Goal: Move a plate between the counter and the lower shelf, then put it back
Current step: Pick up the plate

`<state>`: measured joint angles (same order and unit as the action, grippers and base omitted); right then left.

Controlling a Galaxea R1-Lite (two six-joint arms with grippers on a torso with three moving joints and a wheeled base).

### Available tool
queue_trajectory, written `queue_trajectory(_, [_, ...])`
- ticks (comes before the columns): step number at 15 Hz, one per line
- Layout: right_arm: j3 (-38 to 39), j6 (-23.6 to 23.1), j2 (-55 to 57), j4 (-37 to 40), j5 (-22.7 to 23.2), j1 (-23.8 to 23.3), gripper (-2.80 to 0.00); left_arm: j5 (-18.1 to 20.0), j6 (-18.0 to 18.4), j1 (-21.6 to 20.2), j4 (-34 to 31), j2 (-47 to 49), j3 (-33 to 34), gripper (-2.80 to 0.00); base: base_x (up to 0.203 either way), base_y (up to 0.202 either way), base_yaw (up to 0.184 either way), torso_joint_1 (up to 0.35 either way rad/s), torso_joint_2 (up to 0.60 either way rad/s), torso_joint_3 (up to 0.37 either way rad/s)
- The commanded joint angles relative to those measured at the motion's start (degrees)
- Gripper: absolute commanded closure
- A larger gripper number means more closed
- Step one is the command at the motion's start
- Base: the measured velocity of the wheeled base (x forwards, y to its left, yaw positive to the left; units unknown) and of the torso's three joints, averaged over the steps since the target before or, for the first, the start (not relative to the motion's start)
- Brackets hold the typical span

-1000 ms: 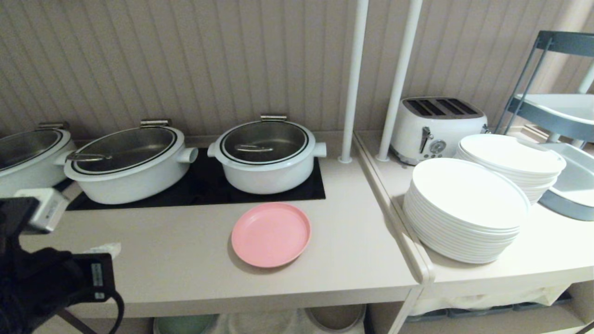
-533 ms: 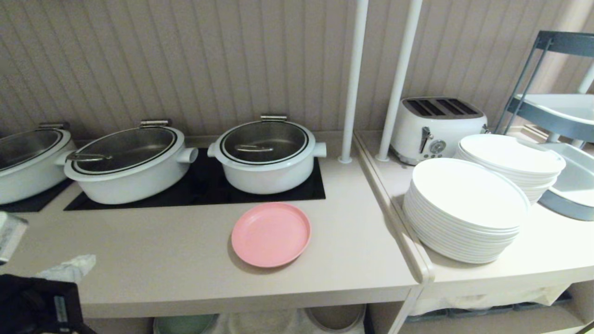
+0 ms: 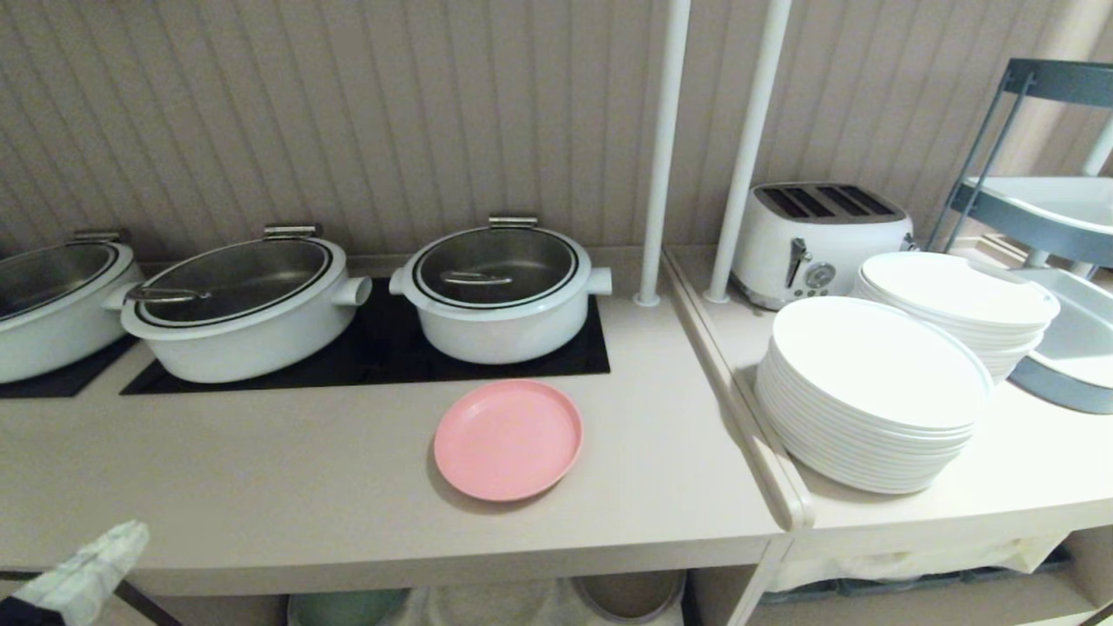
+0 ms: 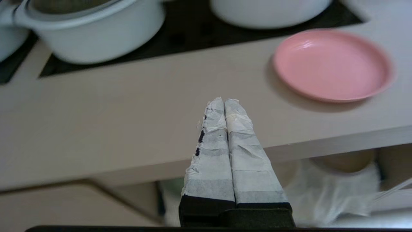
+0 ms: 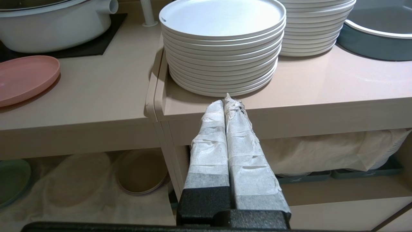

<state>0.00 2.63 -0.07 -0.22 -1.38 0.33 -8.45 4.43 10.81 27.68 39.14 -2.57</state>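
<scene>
The pink plate (image 3: pixel 509 439) lies flat on the beige counter (image 3: pixel 304 487), just in front of the black hob. My left gripper (image 3: pixel 87 569) shows only its taped fingertips at the bottom left of the head view, by the counter's front edge and well left of the plate. In the left wrist view the left gripper (image 4: pixel 224 100) is shut and empty, with the plate (image 4: pixel 333 64) off to one side. Below the counter is the lower shelf (image 5: pixel 80 193) with its white cloth floor. My right gripper (image 5: pixel 227 101) is parked in front of the counters, shut and empty.
Three white lidded pots (image 3: pixel 500 291) stand on the hob (image 3: pixel 383 356). Past a raised ridge (image 3: pixel 739 409) are two stacks of white plates (image 3: pixel 874 391) and a toaster (image 3: pixel 822 239). A green plate (image 5: pixel 11 180) and a brown plate (image 5: pixel 141 172) lie in the shelf.
My left arm has drawn back toward the bottom left corner of the head view, leaving only its fingertips in sight. The pink plate has not moved.
</scene>
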Motion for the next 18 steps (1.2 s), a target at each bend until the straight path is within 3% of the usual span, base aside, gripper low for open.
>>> queue_trajectory(1, [0.00,0.00,0.07,0.01,-0.03,0.02,0.00,4.16,0.09,-4.03,-1.66,-7.55,2.25,0.00,0.000,0.000,0.000,0.000,0.00,0.000])
queue_trajectory(6, [0.00,0.00,0.07,-0.04,-0.03,0.02,0.00,9.04,0.14,-10.04,-11.79,-23.15,2.49,0.00,0.000,0.000,0.000,0.000,0.00,0.000])
queue_trajectory(9, [0.00,0.00,0.07,-0.02,-0.03,0.02,0.00,10.16,0.11,-11.02,-17.57,-29.66,2.48,0.00,0.000,0.000,0.000,0.000,0.00,0.000])
queue_trajectory(13, [0.00,0.00,0.07,-0.04,-0.03,0.02,0.00,13.65,-0.03,-10.94,-19.06,-35.35,2.37,0.00,0.000,0.000,0.000,0.000,0.00,0.000])
queue_trajectory(18, [0.00,0.00,0.07,-0.04,-0.03,0.02,0.00,12.92,-0.13,-10.99,-20.49,-39.14,1.95,0.00,0.000,0.000,0.000,0.000,0.00,0.000])
